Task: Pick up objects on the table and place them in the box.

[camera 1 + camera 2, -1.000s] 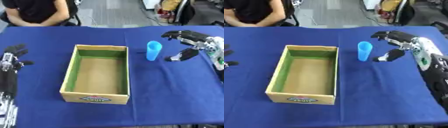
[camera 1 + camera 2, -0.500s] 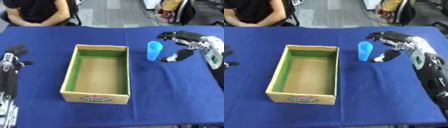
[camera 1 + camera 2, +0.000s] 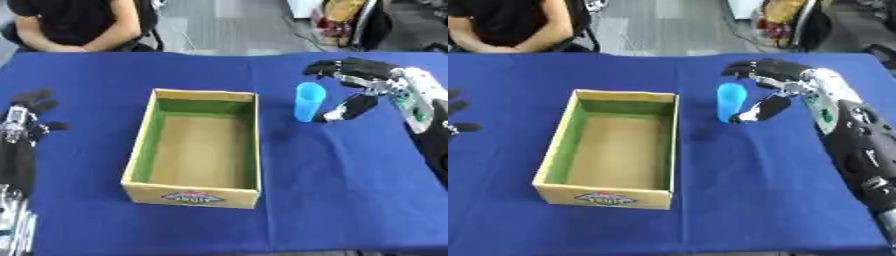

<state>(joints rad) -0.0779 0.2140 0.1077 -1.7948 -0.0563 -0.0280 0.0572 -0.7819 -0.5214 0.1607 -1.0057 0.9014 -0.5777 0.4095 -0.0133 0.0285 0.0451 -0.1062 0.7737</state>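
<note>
**Right hand closing in on the blue cup**

Compared with a second ago, the robot's black and silver right hand point(image 3: 366, 85) is now closer to the tall light blue plastic cup point(image 3: 308, 102). Its fingers point(image 3: 337, 67) are spread and only relaxed, reaching over the top right side of the cup, and the thumb point(image 3: 348, 109) is pointing at the lower part of the cup from the right. The hand is grasping nothing; I cannot tell if the thumb tip is already touching the cup or is just beside it.

The cup is standing upright on the dark blue tablecloth point(image 3: 350, 190), right of centre in the upper half of the frame, just beside the upper right corner of the open cardboard box with green inner walls and yellow outside point(image 3: 197, 145), but apart from it. The box is lying in the middle of the frame, and its brown bottom is showing.

The robot's left hand point(image 3: 26, 117) is resting at the left edge of the frame with fingers released and pointing right, well apart from the box.
</note>
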